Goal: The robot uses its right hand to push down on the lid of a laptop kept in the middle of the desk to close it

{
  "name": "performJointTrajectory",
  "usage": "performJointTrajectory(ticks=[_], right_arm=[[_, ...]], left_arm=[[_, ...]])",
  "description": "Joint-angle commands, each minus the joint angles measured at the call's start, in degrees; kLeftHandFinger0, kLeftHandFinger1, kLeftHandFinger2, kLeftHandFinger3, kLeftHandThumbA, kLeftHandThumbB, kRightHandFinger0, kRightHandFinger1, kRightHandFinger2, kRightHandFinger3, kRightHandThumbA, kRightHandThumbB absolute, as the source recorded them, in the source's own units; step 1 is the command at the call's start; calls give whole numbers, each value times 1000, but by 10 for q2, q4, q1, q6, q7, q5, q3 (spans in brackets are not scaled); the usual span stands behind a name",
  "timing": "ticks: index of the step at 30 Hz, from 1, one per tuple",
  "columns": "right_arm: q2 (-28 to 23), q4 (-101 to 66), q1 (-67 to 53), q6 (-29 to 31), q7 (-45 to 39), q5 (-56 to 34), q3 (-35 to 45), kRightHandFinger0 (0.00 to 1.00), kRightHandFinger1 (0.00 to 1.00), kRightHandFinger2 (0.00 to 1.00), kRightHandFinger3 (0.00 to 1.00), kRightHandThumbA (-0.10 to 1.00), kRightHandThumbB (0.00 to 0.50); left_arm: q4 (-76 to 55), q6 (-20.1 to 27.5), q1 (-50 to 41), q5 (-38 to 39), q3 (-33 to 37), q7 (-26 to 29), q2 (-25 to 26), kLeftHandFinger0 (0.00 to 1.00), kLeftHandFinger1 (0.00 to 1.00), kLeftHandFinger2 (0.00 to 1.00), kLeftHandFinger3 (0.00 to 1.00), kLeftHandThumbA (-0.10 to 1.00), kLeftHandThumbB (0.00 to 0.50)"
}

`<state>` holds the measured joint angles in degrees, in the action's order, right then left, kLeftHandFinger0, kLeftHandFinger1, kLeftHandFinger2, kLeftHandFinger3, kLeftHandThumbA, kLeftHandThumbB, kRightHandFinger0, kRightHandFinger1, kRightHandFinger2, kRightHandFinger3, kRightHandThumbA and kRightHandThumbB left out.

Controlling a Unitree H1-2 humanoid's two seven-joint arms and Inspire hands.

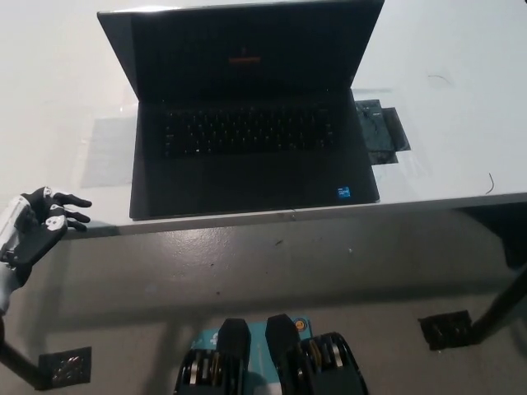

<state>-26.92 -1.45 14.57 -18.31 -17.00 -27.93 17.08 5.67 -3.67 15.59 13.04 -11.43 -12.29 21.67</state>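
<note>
A black laptop stands open in the middle of the white desk, its lid tilted back and its screen dark. The keyboard deck faces me, with a small blue sticker at its front right corner. My left hand rests at the picture's lower left, just off the desk's front edge, fingers spread apart and holding nothing. No part of my right hand shows in the head view.
A small dark flat piece lies on the desk just right of the laptop. A thin scratch or wire marks the far right of the desk. Grey floor lies below the desk's front edge, with black desk feet at both sides.
</note>
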Motion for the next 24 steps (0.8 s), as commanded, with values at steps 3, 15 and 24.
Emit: performJointTrajectory(ticks=[3,15,24], right_arm=[[-52,-20,121,-42,5,-7,0,1000,1000,960,1000,194,172],[-45,127,368,-14,-45,46,-109,1000,1000,930,1000,190,192],[30,267,485,36,-61,84,-172,1000,1000,888,1000,213,226]], left_arm=[[3,32,28,7,-6,-14,21,469,462,511,544,-100,102],[1,28,30,8,-6,-22,25,512,497,546,571,-100,95],[-11,1,27,19,-8,-30,26,439,466,534,585,-100,97]])
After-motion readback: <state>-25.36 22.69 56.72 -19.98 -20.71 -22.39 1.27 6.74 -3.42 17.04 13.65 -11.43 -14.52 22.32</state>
